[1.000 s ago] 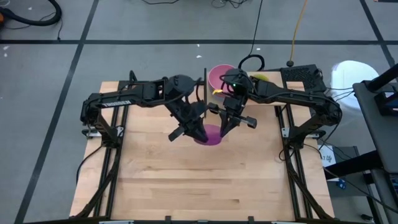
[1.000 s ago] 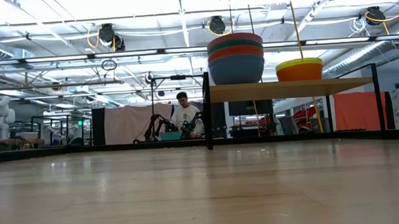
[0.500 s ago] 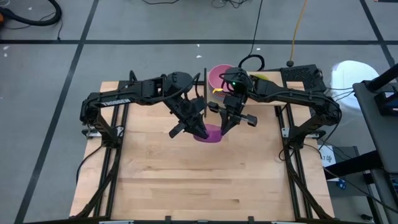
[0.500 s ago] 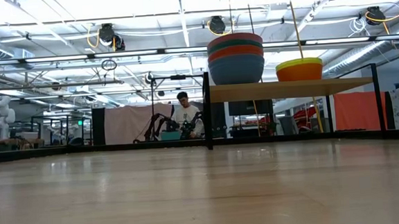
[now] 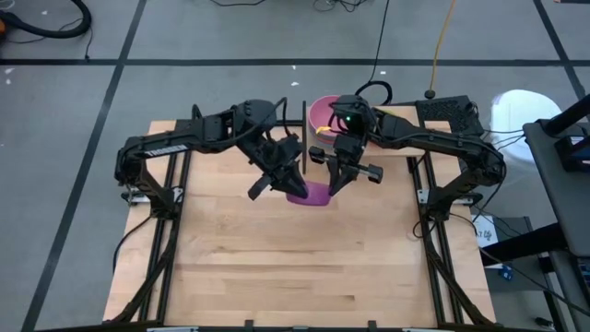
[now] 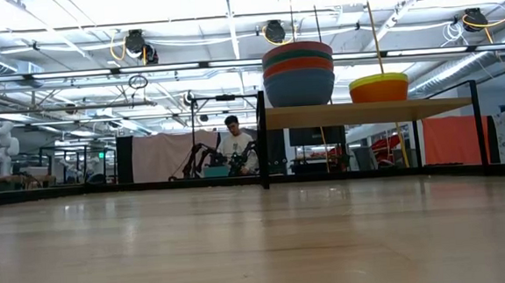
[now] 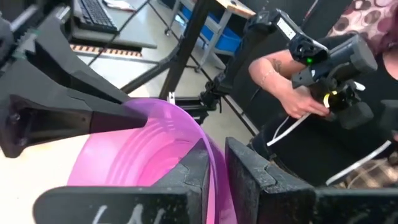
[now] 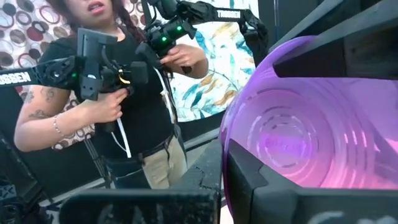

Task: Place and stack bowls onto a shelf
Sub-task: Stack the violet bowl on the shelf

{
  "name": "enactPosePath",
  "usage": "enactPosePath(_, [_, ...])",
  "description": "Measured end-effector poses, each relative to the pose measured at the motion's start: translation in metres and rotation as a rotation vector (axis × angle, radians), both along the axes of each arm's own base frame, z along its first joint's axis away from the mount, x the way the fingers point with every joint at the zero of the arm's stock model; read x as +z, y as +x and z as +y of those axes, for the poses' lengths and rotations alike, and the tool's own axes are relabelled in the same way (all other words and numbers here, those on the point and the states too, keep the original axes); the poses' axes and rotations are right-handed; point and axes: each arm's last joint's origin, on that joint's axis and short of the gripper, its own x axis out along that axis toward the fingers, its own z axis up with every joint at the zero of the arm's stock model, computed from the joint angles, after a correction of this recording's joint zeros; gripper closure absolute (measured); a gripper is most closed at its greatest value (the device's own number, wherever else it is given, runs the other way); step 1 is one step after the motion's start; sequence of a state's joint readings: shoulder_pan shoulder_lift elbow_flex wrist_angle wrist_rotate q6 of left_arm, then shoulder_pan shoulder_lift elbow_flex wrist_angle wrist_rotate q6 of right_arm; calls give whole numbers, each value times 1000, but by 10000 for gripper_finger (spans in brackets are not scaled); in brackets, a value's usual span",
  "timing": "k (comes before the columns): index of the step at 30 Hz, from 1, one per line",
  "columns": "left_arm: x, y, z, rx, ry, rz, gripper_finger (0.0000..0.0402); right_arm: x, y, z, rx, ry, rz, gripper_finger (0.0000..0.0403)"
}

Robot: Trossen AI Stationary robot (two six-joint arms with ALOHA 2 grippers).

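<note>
Both tools pinch the tilted purple bowl's (image 5: 312,195) rim.

Looking like a robotics lab or industrial workshop hall; showing long strip lights and exposed ducting (image 6: 141,45) hanging under a high ceiling; showing a white humanoid robot (image 6: 0,150) standing at the far left; seating a person (image 6: 233,147) at another dark arm rig (image 6: 203,159) in the background; standing a second person (image 8: 118,106) close by, gripping black teleoperation handles (image 8: 99,71); resting on a grey taped floor (image 5: 184,55).
</note>
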State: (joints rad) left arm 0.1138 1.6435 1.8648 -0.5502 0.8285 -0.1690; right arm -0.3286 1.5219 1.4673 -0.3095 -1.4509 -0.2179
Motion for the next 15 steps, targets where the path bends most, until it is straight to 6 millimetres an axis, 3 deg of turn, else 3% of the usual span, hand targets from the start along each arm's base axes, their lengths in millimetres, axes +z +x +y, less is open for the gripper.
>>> enactPosePath(15, [6, -4, 17, 100, 4, -24, 354, 0, -2, -2, 6, 8, 3, 403])
